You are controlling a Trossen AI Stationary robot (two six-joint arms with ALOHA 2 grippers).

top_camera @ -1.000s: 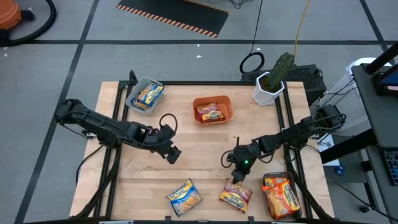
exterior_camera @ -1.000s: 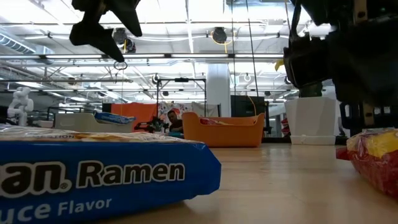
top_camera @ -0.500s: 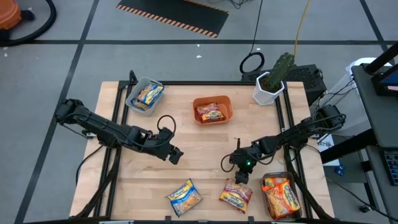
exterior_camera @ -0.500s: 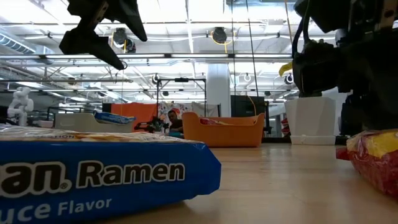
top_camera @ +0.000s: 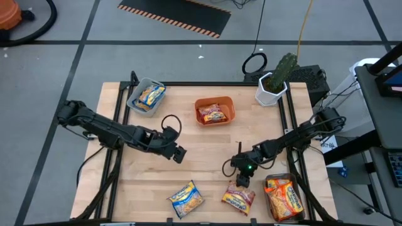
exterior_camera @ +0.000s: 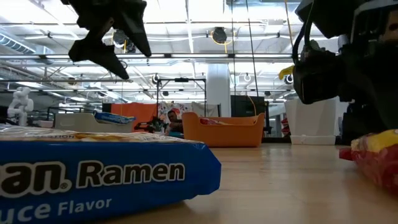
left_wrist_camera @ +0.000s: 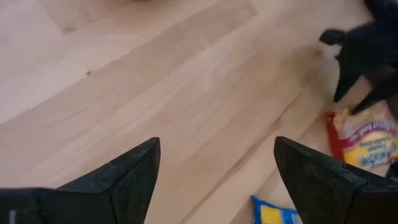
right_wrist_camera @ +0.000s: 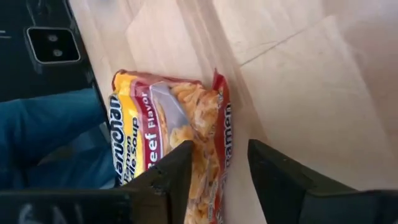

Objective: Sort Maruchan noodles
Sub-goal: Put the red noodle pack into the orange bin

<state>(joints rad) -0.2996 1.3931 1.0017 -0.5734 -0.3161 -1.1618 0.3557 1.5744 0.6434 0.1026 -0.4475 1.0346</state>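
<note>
Maruchan noodles lie along the table's near edge: a yellow-blue packet (top_camera: 186,199) on the left, a red beef packet (top_camera: 239,197) to its right. The left gripper (top_camera: 178,153) hovers released over bare wood; the right gripper (top_camera: 242,181) straddles the beef packet's edge, jaws parted.

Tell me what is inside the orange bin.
The orange bin holds one red-and-yellow noodle packet, lying flat, seen from above. Whether anything lies beneath that packet cannot be seen; it covers most of the floor.
</note>
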